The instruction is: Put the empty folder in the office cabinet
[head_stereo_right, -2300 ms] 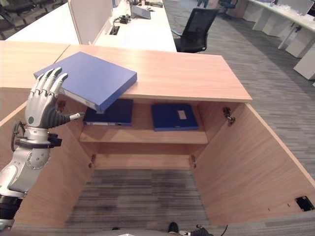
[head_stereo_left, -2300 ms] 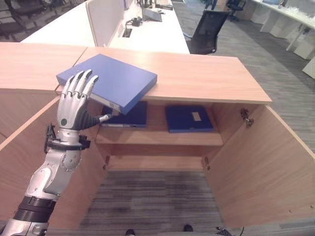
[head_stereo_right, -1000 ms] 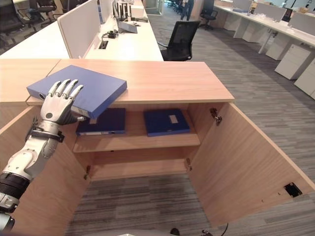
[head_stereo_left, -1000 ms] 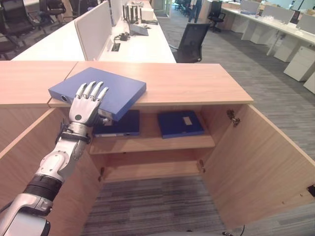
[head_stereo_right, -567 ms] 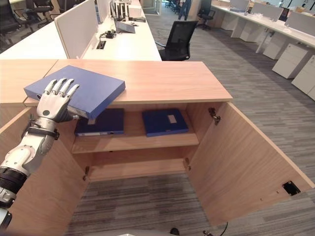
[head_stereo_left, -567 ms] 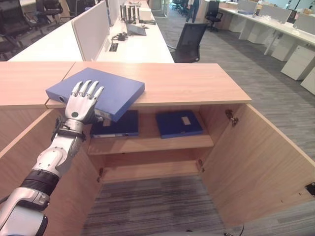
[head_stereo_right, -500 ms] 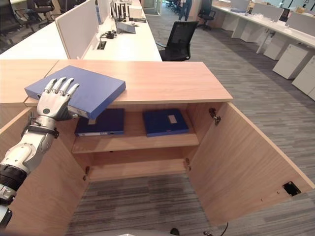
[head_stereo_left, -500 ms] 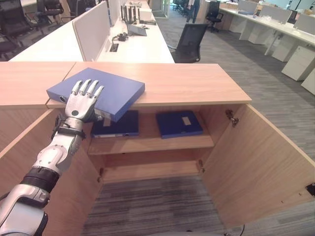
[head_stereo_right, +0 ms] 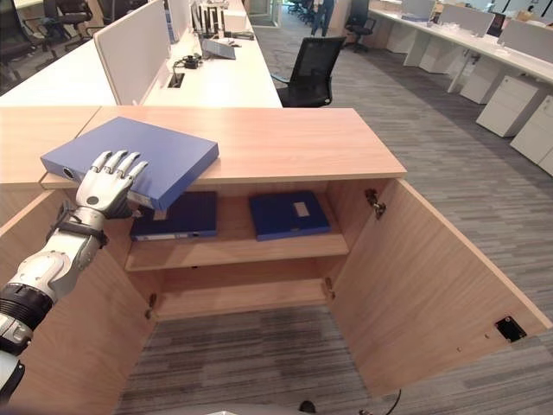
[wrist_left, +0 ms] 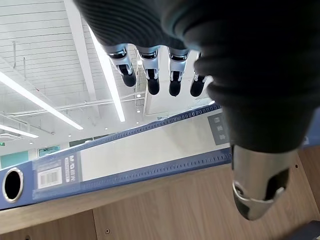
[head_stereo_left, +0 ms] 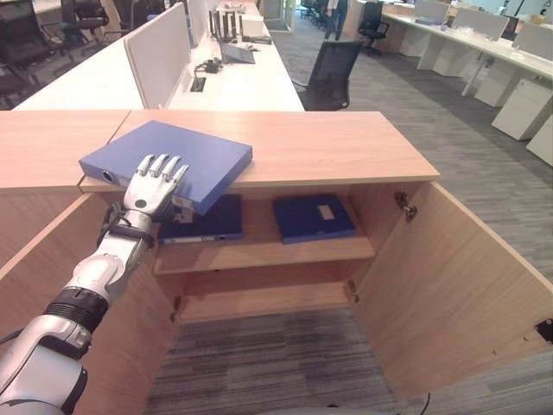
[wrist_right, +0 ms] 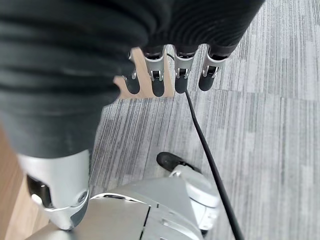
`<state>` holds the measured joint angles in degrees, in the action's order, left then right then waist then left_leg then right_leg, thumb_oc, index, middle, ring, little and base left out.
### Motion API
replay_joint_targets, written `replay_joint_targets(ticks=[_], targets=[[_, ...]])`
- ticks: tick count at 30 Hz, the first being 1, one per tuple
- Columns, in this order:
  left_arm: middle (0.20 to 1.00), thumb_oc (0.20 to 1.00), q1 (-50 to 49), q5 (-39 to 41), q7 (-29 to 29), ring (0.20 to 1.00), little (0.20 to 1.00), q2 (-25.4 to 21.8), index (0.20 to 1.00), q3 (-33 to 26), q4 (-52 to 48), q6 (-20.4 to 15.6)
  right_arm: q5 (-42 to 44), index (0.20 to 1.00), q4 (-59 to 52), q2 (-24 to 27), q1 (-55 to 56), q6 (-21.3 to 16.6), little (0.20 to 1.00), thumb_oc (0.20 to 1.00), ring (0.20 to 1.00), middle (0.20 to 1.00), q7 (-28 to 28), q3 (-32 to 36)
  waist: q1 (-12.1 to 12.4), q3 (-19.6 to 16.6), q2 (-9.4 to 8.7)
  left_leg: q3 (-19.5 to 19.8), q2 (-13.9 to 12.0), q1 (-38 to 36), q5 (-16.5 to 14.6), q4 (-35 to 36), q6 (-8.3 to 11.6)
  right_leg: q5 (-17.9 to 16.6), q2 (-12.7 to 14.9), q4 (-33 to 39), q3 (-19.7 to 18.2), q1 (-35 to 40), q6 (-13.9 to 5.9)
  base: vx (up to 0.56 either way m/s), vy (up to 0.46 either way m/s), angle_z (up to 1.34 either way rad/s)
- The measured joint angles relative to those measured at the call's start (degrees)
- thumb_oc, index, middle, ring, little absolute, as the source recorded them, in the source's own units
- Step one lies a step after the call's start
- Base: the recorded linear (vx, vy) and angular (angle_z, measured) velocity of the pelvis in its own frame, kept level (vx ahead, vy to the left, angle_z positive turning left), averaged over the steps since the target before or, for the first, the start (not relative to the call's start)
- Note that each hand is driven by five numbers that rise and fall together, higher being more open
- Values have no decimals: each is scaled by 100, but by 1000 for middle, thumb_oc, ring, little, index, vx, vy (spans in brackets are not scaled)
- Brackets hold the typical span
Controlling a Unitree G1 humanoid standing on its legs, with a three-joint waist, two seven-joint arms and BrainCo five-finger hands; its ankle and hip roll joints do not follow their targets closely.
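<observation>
The blue folder (head_stereo_left: 173,162) is being hovered over, atop the cabinet (head_stereo_left: 346,147), by the left hand (head_stereo_left: 152,186), its fingers extended flat.

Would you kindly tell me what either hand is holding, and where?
Nothing is gripped: the left hand hovers with straight fingers above the near edge of the flat blue folder; the right hand hangs empty.

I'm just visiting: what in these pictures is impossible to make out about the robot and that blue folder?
- Whether the blue folder on the cabinet top is empty: it is closed.
- Whether the left hand will grip it: in the eye views the thumb sits below the folder's overhanging edge.
- The labels of the two folders on the shelf: too small.
- What the right hand is near: the right wrist view shows carpet.
</observation>
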<state>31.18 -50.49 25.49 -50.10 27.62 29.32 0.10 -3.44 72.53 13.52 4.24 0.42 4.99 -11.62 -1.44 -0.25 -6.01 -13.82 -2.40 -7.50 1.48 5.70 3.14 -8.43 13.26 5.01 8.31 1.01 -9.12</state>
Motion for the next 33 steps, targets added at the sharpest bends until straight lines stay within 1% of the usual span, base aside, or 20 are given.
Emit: replay_joint_targets(ticks=[10,12,16,18,21,27,28,29,33], targets=[[1000,1000,79,-1,-36,1000,1000,0,1000,74,210,-3,0,1000,3,14,-9,4,1000,1000,1000,1000,1,24,-113,25,36,-5,0,-16,0,0,0,0,-1,0,-1,12,0,0,0,0],[1000,1000,298,-3,-77,1000,1000,9,1000,394,598,28,0,1000,18,15,2,20,1000,1000,1000,1000,1,24,-129,25,36,-19,1,-28,0,0,0,0,-3,0,-13,15,0,-6,0,-2],[1000,1000,373,-2,-136,1000,1000,42,1000,470,789,77,1,1000,33,15,8,27,1000,1000,1000,1000,1,24,-134,25,35,-67,3,-68,-13,0,3,-1,-11,-1,-70,15,0,-8,3,-7],[1000,1000,524,-2,-144,1000,1000,101,1000,668,1063,151,1,1000,33,15,10,27,1000,1000,1000,1000,2,23,-130,24,36,-112,1,-109,-45,1,3,0,-12,-1,-120,13,-1,-6,6,-11],[1000,1000,625,-1,-208,1000,1000,261,1000,669,1248,230,1,1000,60,15,26,29,1000,1000,1000,1000,0,23,-136,18,27,-121,8,-120,-62,1,2,-2,-9,-1,-134,16,-2,-2,2,-2],[1000,1000,647,0,-284,1000,1000,290,1000,662,1258,230,1,1000,171,14,50,31,1000,1000,1000,1000,-3,23,-135,9,15,-126,14,-146,-63,-1,4,-3,-14,-2,-145,26,-3,0,0,0],[555,555,648,-1,-274,555,555,305,555,663,1294,230,1,1000,181,14,64,33,1000,1000,1000,1000,-4,23,-137,6,10,-131,13,-162,-63,-1,4,-3,-15,-2,-149,39,-3,0,0,0],[200,200,658,0,-265,200,200,322,200,664,1352,232,1,1000,182,14,78,32,1000,1000,1000,1000,-4,23,-140,4,7,-135,11,-182,-64,0,5,-2,-15,-2,-152,56,-4,0,0,0],[200,200,788,0,-242,200,200,421,200,662,1624,273,1,1000,184,16,169,32,1000,1000,1000,1000,-6,23,-147,-7,-7,-141,10,-195,-80,1,5,3,-12,-2,-155,66,-10,0,0,0]])
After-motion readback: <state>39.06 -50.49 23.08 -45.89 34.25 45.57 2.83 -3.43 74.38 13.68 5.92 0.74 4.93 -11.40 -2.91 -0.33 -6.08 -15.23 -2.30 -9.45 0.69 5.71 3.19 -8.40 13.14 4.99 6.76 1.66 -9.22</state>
